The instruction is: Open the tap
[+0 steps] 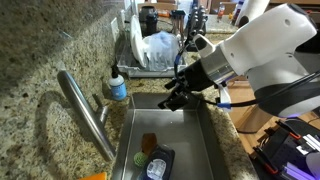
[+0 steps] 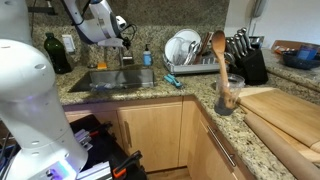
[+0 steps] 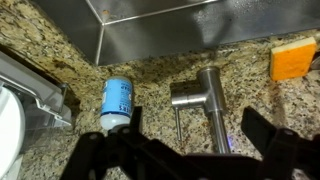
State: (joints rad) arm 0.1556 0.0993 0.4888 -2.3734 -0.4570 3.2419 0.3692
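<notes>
Tap (image 3: 208, 100): brushed steel, on granite counter (image 3: 60, 50) at sink (image 3: 170, 30) edge. Lever points twd soap bottle (image 3: 117, 102), which stands just beside it.
Gripper (image 3: 185, 150): over sink, empty.
Fingers (image 3: 272, 140): spread wide, pinching nothing.
Tap vs fingers: in wrist view, tap lines up w/ gap betw. both fingers, beyond tips; no contact visible.

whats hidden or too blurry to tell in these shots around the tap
- Wrist view: the tap has its spout end hidden behind the dark gripper at the bottom edge.
- Wrist view: the small print on the soap bottle is too blurred to read.
- Exterior view: a dark object lying in the sink is cut by the bottom edge and too small to identify.
</notes>
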